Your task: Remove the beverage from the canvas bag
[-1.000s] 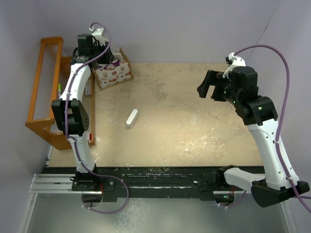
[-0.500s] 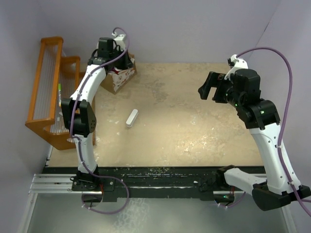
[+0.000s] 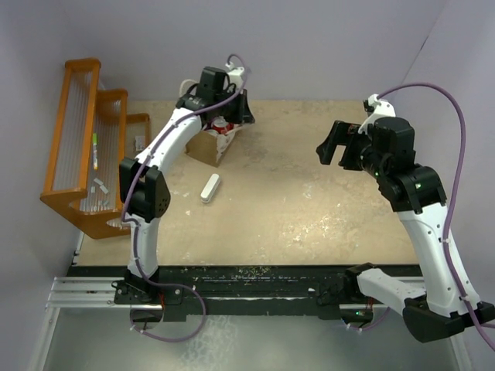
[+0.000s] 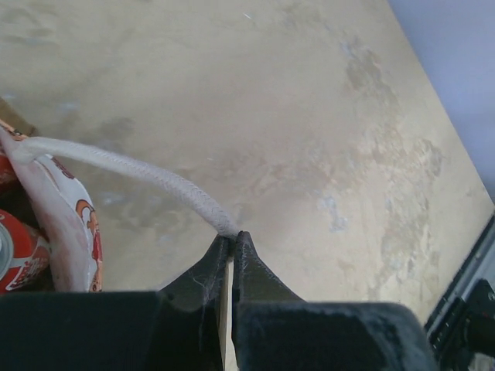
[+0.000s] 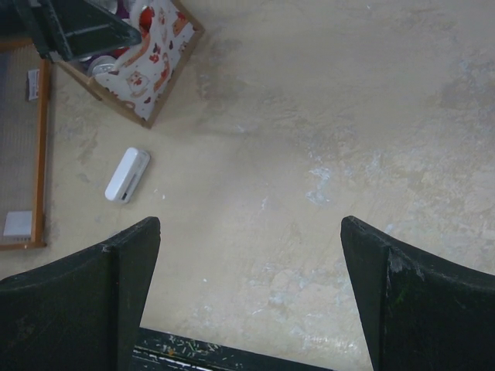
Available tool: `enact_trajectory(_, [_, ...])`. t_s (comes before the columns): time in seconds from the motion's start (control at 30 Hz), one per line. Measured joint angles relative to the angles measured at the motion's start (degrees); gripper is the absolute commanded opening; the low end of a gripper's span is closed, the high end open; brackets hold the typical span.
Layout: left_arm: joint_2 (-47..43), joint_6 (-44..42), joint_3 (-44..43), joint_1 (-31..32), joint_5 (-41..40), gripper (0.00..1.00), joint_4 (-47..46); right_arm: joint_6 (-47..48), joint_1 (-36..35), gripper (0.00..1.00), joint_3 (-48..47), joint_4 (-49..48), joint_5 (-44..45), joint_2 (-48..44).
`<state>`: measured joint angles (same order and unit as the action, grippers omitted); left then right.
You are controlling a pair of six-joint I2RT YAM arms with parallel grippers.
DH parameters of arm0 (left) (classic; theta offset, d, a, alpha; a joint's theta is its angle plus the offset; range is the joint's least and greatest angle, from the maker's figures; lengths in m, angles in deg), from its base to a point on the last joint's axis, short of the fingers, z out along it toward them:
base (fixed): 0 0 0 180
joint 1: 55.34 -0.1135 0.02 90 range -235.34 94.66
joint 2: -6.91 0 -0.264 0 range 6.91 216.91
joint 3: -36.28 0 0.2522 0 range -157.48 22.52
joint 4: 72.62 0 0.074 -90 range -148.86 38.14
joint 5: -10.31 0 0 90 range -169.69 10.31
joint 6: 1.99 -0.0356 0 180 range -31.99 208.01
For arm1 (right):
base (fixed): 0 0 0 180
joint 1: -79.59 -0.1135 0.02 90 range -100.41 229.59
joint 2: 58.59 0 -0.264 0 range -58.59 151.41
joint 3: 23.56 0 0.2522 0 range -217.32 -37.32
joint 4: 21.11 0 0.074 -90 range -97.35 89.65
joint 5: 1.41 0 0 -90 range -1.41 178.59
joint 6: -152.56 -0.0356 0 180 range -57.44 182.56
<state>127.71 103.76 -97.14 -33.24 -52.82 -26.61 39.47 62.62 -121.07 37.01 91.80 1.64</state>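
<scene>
Bag (image 3: 210,144) dragged right, toward the table's middle
Left gripper (image 4: 232,236) pinches its handle (image 4: 139,174); right gripper (image 5: 249,224) spread wide; can (image 4: 19,259) inside.

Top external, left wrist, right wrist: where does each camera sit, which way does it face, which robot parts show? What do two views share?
Top external: above and behind the bases, looking down at the table; left arm and right arm show.
Left wrist: on the left arm, looking down past the left gripper, shut on the cord handle.
Right wrist: on the right arm, looking down past the open right gripper.
Shared: top external and right wrist both show the canvas bag and white oblong object.
</scene>
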Motion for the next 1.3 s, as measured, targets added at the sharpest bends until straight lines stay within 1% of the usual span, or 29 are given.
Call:
enact_trajectory(0.13, [-0.4, 0.4, 2.1, 5.6, 0.3, 0.0, 0.0, -0.4, 0.0, 1.0, 0.6, 0.0, 0.1, -0.8])
enact_trajectory(0.23, [-2.4, 1.4, 6.3, 10.0, 0.7, 0.0, 0.0, -0.9, 0.0, 1.0, 0.9, 0.0, 0.5, -1.2])
enact_trajectory(0.47, [-10.8, 4.3, 16.9, 18.2, 0.9, 0.0, -1.2, -3.1, 0.0, 1.0, 1.3, -0.1, 5.1, -2.0])
enact_trajectory(0.6, [-15.7, 6.3, 21.6, 21.4, 1.0, 0.0, -2.2, -4.9, 0.0, 1.0, 1.7, -0.4, 8.0, -2.4])
enact_trajectory(0.63, [-16.9, 6.7, 22.6, 22.1, 1.2, 0.04, -2.7, -5.5, 0.0, 1.0, 1.9, -0.8, 8.7, -2.6])
enact_trajectory(0.67, [-17.6, 6.9, 23.2, 22.7, 1.2, 0.13, -2.9, -6.1, 0.0, 1.0, 2.2, -1.2, 9.5, -2.8])
enact_trajectory(0.7, [-18.5, 7.3, 23.8, 23.5, 1.3, 0.24, -3.1, -6.7, 0.0, 1.0, 2.6, -1.5, 10.0, -3.1])
enact_trajectory(0.77, [-19.3, 7.4, 24.0, 24.4, 1.6, 0.49, -3.0, -7.8, 0.0, 1.0, 3.3, -1.9, 10.9, -3.4])
enact_trajectory(0.9, [-20.2, 6.1, 23.7, 25.5, 3.0, 0.85, -2.2, -10.4, 0.0, 1.0, 3.6, -2.1, 10.7, -2.8])
enact_trajectory(0.93, [-20.2, 5.5, 23.3, 25.6, 2.9, 0.96, -1.5, -11.1, 0.0, 1.0, 3.6, -2.1, 10.4, -2.4])
enact_trajectory(0.97, [-20.2, 4.6, 22.8, 25.6, 2.9, 1.0, -0.6, -12.1, 0.0, 1.0, 3.7, -2.3, 9.8, -2.1])
enact_trajectory(1.1, [-20.4, 3.0, 22.0, 23.3, 3.0, 0.99, 0.3, -15.3, 0.0, 1.0, 5.4, -3.1, 8.1, -1.7])
enact_trajectory(1.3, [-21.9, 2.8, 21.5, 13.4, 3.6, 0.99, 0.0, -18.3, 0.0, 1.0, 8.5, -4.4, 6.1, -2.0])
